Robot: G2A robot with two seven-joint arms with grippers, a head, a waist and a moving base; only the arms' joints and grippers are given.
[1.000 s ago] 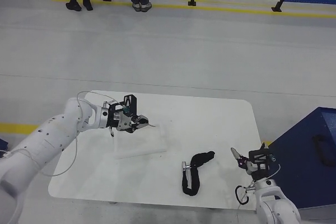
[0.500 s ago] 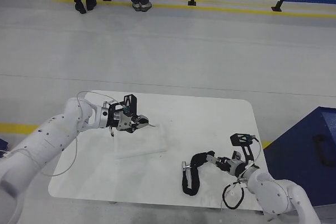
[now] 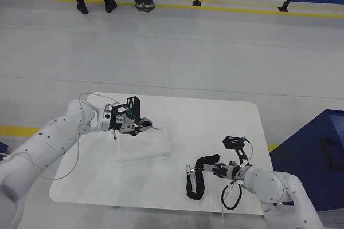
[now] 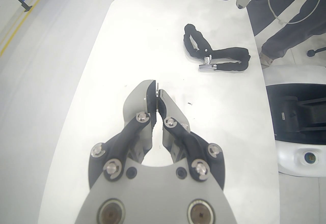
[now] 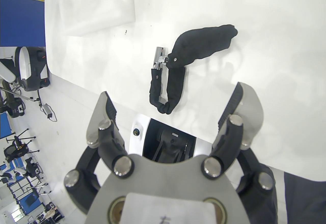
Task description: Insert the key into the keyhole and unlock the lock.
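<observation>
The lock is a black fabric-covered chain point(image 3: 202, 167) with a silver lock body point(image 3: 189, 170), lying near the table's front edge. The lock body point(image 4: 207, 67) and chain point(image 5: 203, 41) lie flat on the table. My left gripper point(image 3: 145, 124) hangs over the white foam pad at the back left, shut on a thin silver key point(image 4: 158, 88) that sticks out past the fingertips. My right gripper point(image 3: 217, 169) hovers just right of the chain, open, and the chain shows between its spread fingers point(image 5: 105, 105) with nothing in them.
A white foam pad point(image 3: 143, 146) lies on the white table point(image 3: 218, 120) under the left gripper. A blue cabinet point(image 3: 327, 160) stands close to the table's right side. The table's front edge runs in front of the right gripper.
The right arm has swung in from the table's right edge leftward to the chain, with its gripper open. The left arm and the key have kept still.
</observation>
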